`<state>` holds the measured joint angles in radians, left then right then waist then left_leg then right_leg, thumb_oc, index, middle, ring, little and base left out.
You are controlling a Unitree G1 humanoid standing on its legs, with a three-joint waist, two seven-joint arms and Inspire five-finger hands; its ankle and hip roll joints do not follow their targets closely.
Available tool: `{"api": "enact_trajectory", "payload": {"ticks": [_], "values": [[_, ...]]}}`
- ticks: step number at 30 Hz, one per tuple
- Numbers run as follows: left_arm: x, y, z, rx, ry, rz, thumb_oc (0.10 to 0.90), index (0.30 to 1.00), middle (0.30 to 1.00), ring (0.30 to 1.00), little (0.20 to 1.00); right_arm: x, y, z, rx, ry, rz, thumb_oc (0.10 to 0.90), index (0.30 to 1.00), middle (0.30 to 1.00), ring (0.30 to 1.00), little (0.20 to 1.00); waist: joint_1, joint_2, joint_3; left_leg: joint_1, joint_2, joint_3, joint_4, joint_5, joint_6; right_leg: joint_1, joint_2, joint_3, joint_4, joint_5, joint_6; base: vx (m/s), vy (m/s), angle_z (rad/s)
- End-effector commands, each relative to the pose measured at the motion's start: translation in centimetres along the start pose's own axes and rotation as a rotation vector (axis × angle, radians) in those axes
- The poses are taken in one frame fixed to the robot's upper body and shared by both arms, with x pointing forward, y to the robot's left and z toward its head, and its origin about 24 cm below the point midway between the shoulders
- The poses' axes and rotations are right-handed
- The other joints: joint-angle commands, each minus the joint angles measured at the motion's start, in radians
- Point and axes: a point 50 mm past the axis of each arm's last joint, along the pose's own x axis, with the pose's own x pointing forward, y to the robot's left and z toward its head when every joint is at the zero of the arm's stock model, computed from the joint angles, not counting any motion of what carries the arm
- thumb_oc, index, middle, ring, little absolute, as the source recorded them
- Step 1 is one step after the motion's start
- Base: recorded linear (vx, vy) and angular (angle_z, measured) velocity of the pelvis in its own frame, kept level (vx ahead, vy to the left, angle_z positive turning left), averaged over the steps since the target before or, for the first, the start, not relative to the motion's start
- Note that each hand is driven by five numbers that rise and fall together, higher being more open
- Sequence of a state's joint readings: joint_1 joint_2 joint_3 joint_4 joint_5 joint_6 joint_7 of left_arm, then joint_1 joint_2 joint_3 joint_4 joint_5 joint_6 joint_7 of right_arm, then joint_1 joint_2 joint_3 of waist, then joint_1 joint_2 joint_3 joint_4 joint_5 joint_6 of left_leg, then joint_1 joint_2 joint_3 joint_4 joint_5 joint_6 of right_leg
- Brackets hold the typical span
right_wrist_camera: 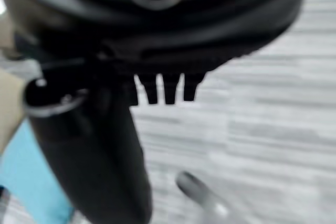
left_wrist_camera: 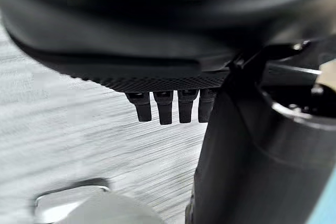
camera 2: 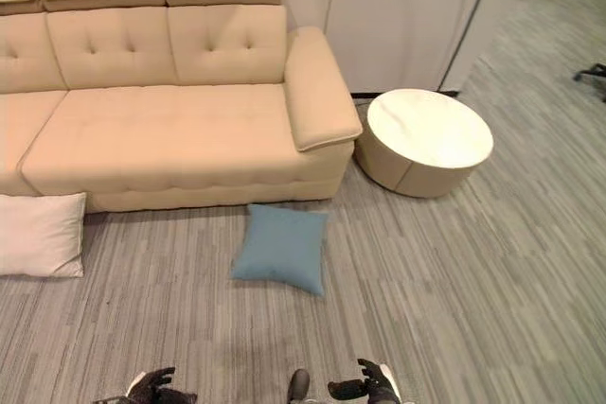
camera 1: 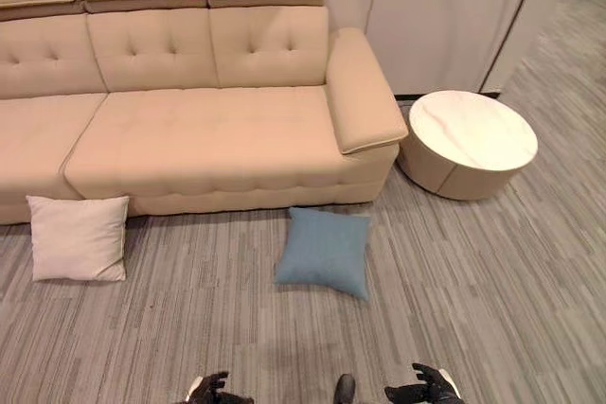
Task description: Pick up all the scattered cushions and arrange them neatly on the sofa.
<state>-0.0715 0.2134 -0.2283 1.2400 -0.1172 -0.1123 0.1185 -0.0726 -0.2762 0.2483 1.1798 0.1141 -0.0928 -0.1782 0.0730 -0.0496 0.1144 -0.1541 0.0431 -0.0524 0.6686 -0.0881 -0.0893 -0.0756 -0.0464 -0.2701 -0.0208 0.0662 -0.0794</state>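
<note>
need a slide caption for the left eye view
Blue cushion and white cushion lie on the floor before the beige sofa; both hands, left and right, empty.

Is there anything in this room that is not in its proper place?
Yes. Two cushions lie on the floor in front of the sofa instead of on it: a blue cushion near its right end and a white cushion further left, against its base. Both hands, left hand and right hand, are empty.
</note>
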Motion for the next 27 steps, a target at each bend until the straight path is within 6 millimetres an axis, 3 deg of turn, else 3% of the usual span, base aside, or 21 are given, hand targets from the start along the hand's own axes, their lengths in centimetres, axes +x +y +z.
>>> {"api": "enact_trajectory", "payload": {"ticks": [1, 3, 4, 7, 9, 14, 16, 17, 18, 21, 22, 24, 25, 27], "values": [[0.5, 0.1, 3.0, 0.038, -0.098, -0.016, 0.800, 0.900, 0.900, 0.900, 0.900, 0.3, -2.3, 1.5, 0.047, -0.067, -0.073, 0.800, 0.900, 0.900, 0.900, 0.900, -0.005, -0.010, 0.091, -0.014, 0.020, 0.027, -0.144, 0.068, 0.052, 0.035, -0.011, 0.044, 0.056, -0.103, 0.082, 0.17, -0.084, 0.06], [0.4, -0.1, 3.0, 0.051, -0.101, -0.028, 0.800, 0.900, 0.900, 0.900, 0.900, 0.3, -2.5, 1.2, 0.044, -0.059, -0.077, 0.800, 0.900, 0.900, 0.900, 0.900, -0.003, -0.011, 0.093, -0.045, 0.007, 0.045, -0.204, 0.036, 0.059, 0.059, -0.011, 0.045, 0.042, -0.117, 0.086, 0.24, -0.009, 0.00], [0.4, -0.3, 2.9, 0.063, -0.100, -0.034, 0.800, 0.900, 0.900, 0.900, 0.900, 0.3, -2.7, 0.9, 0.037, -0.053, -0.081, 0.800, 0.900, 0.900, 0.900, 0.900, 0.000, -0.010, 0.093, -0.067, -0.003, 0.075, -0.294, 0.007, 0.061, 0.083, -0.009, 0.039, 0.030, -0.131, 0.094, 0.30, 0.051, -0.07], [0.4, -0.2, 2.9, 0.071, -0.098, -0.034, 0.800, 0.900, 0.900, 0.900, 0.900, 0.2, -2.7, 0.7, 0.033, -0.050, -0.082, 0.800, 0.900, 0.900, 0.900, 0.900, 0.003, -0.006, 0.086, -0.086, -0.012, 0.088, -0.409, 0.045, 0.052, 0.105, -0.001, 0.040, 0.013, -0.139, 0.102, 0.19, 0.071, 0.08], [0.4, -0.2, 2.8, 0.080, -0.099, -0.036, 0.800, 0.900, 0.900, 0.900, 0.900, 0.2, -2.8, 0.5, 0.032, -0.045, -0.086, 0.800, 0.900, 0.900, 0.900, 0.900, 0.010, 0.001, 0.085, -0.113, -0.007, 0.105, -0.482, 0.107, 0.040, 0.134, 0.015, 0.042, 0.000, -0.153, 0.106, 0.22, 0.103, 0.07], [0.3, 0.1, 1.4, 0.073, -0.052, -0.032, 0.800, 0.900, 0.900, 0.900, 0.900, 0.0, -1.9, 0.1, 0.008, -0.035, -0.056, 0.800, 0.900, 0.900, 0.900, 0.900, 0.034, -0.008, 0.055, -0.084, -0.032, 0.087, -0.507, 0.094, 0.056, 0.171, 0.002, 0.068, 0.030, -0.174, 0.128, 0.23, 0.164, -0.27], [0.3, 0.6, 1.4, 0.069, -0.055, -0.025, 0.800, 0.900, 0.900, 0.900, 0.900, 0.1, -1.6, 0.5, 0.003, -0.047, -0.041, 0.800, 0.900, 0.900, 0.900, 0.900, 0.053, -0.017, 0.042, -0.054, -0.049, 0.092, -0.492, 0.056, 0.082, 0.164, -0.034, 0.074, 0.093, -0.175, 0.154, 0.26, 0.290, -0.20], [0.3, 1.1, 1.6, 0.075, -0.059, -0.017, 0.800, 0.900, 0.900, 0.900, 0.900, 0.2, -1.4, 0.9, 0.006, -0.055, -0.031, 0.800, 0.900, 0.900, 0.900, 0.900, 0.053, -0.015, 0.040, -0.015, -0.065, 0.094, -0.492, 0.021, 0.118, 0.109, -0.067, 0.073, 0.228, -0.152, 0.183, 0.15, 0.225, -0.22], [0.3, 1.1, 1.6, 0.075, -0.059, -0.017, 0.800, 0.900, 0.900, 0.900, 0.900, 0.2, -1.4, 0.9, 0.006, -0.055, -0.031, 0.800, 0.900, 0.900, 0.900, 0.900, 0.053, -0.015, 0.040, -0.015, -0.065, 0.094, -0.492, 0.021, 0.118, 0.109, -0.067, 0.074, 0.228, -0.152, 0.183, 0.13, 0.247, -0.24], [0.4, 1.7, 1.8, 0.074, -0.064, -0.001, 0.800, 0.900, 0.900, 0.900, 0.900, 0.3, -1.3, 1.8, 0.019, -0.080, -0.027, 0.800, 0.900, 0.900, 0.900, 0.900, 0.033, 0.002, 0.060, 0.020, -0.075, 0.087, -0.508, 0.015, 0.152, 0.017, -0.102, 0.084, 0.404, -0.044, 0.214, 0.05, 0.141, 0.07], [0.4, 1.8, 1.7, 0.074, -0.062, 0.002, 0.800, 0.900, 0.900, 0.900, 0.900, 0.3, -1.3, 1.9, 0.025, -0.086, -0.028, 0.800, 0.900, 0.900, 0.900, 0.900, 0.027, 0.011, 0.062, 0.033, -0.073, 0.080, -0.521, 0.013, 0.156, -0.006, -0.103, 0.086, 0.434, -0.041, 0.216, 0.14, 0.145, 0.11], [0.3, 1.9, 1.0, 0.080, -0.041, 0.006, 0.800, 0.900, 0.900, 0.900, 0.900, 0.3, -1.5, 1.7, 0.026, -0.080, -0.032, 0.800, 0.900, 0.900, 0.900, 0.900, 0.006, 0.028, 0.053, 0.101, -0.077, 0.059, -0.586, 0.012, 0.156, -0.041, -0.096, 0.064, 0.347, -0.084, 0.190, 0.23, 0.072, 0.24], [0.3, 1.9, 1.0, 0.080, -0.040, 0.006, 0.800, 0.900, 0.900, 0.900, 0.900, 0.3, -1.5, 1.7, 0.026, -0.080, -0.032, 0.800, 0.900, 0.900, 0.900, 0.900, 0.006, 0.029, 0.055, 0.104, -0.077, 0.058, -0.587, 0.012, 0.155, -0.038, -0.096, 0.063, 0.345, -0.084, 0.190, 0.22, -0.036, 0.41], [0.2, 1.7, 0.6, 0.080, -0.023, 0.004, 0.800, 0.900, 0.900, 0.900, 0.900, 0.3, -1.7, 1.8, 0.017, -0.081, -0.037, 0.800, 0.900, 0.900, 0.900, 0.900, -0.008, 0.023, 0.061, 0.139, -0.089, 0.040, -0.614, 0.006, 0.147, -0.072, -0.085, 0.050, 0.203, -0.055, 0.188, 0.17, -0.071, 0.33]]}}
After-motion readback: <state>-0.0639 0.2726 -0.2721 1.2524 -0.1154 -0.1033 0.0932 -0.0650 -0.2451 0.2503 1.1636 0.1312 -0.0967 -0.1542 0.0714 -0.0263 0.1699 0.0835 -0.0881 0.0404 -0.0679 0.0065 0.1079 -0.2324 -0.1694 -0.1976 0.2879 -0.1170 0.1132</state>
